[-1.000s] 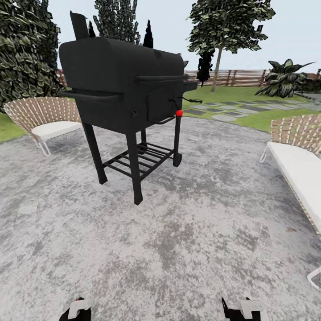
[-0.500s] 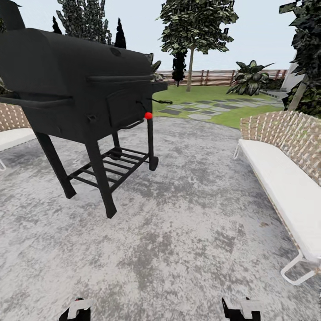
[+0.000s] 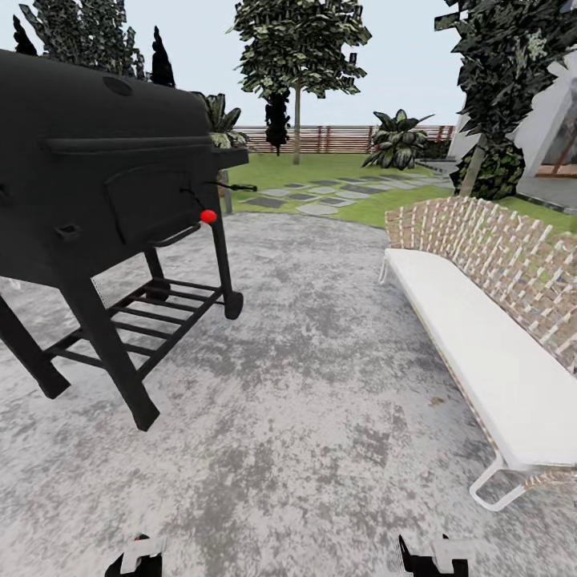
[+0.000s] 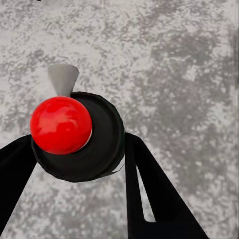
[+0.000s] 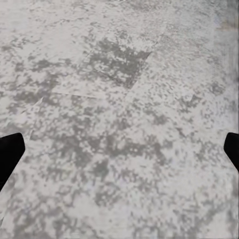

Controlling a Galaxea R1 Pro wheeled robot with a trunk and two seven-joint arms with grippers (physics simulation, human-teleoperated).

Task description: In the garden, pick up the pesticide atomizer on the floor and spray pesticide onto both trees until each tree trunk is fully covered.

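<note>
Camera swung right: grill (image 3: 104, 200) slid leftward, bench (image 3: 481, 336) now fuller at right. Left claw (image 4: 79, 164) clamps atomizer (image 4: 77, 132), red ball on top, fingers (image 4: 149, 194) flanking it over grey paving (image 3: 320, 417). Right claw (image 5: 119, 149) spread wide, paving below. Tree (image 3: 296, 56) far ahead by fence (image 3: 344, 138).

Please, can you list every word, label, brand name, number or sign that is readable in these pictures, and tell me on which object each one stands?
There is no readable text.
The black grill has no brand or label on its lid, only a red knob.
The white bench and the wooden fence are plain.
The black and red object in the left hand has no marking either.
</note>
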